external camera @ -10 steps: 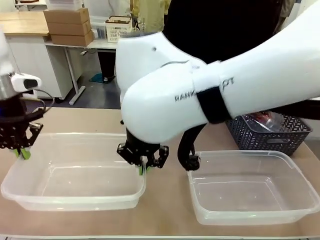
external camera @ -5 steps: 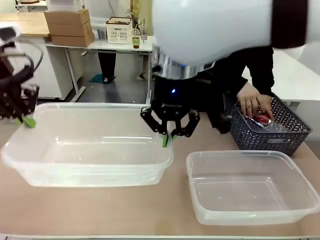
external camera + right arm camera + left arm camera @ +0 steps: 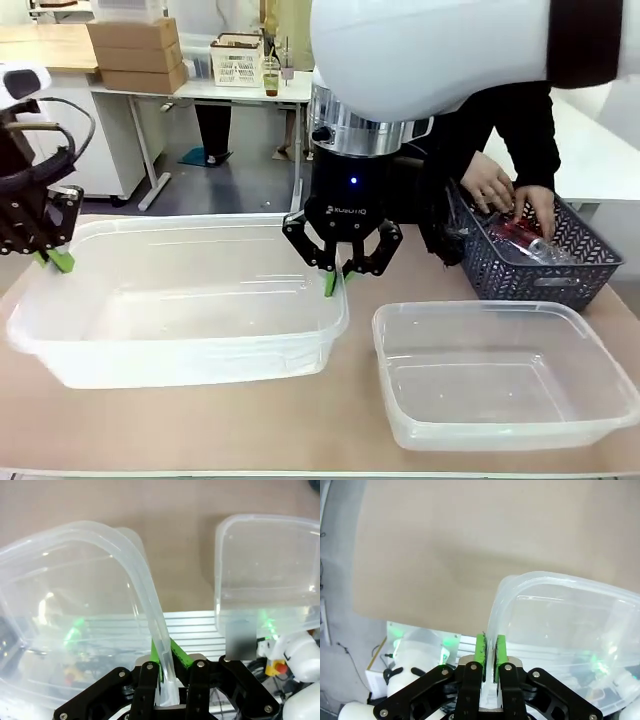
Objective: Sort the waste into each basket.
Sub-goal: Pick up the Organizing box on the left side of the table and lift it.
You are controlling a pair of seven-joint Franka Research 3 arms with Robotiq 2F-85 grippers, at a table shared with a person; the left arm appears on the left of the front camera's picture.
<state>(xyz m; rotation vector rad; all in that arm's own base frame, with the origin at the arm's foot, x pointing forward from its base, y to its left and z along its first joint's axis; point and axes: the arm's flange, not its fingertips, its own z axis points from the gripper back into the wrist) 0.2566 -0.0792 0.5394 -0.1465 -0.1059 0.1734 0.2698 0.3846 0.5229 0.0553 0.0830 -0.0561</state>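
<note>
The left clear basket point(image 3: 180, 350) is held by both arms and looks raised off the table. My left gripper point(image 3: 55, 260) is shut on its left rim, and in the left wrist view the left gripper point(image 3: 489, 652) pinches the basket wall point(image 3: 560, 615). My right gripper point(image 3: 335, 280) is shut on its right rim, where the right wrist view has the right gripper point(image 3: 165, 667) clamped on the curved rim point(image 3: 142, 580). The second clear basket point(image 3: 500, 385) stands on the table at the right. Waste, a red can point(image 3: 515, 235) and clear plastic, lies in a dark basket point(image 3: 540, 275).
The dark basket stands at the back right, and a person's hands point(image 3: 490, 185) reach into it. The second clear basket point(image 3: 265, 565) sits close beside the held one. My right arm's big white body hangs over the table's middle.
Both arms have risen with the left basket, lifting it off the table towards the camera. The person's hands have come into the dark basket.
</note>
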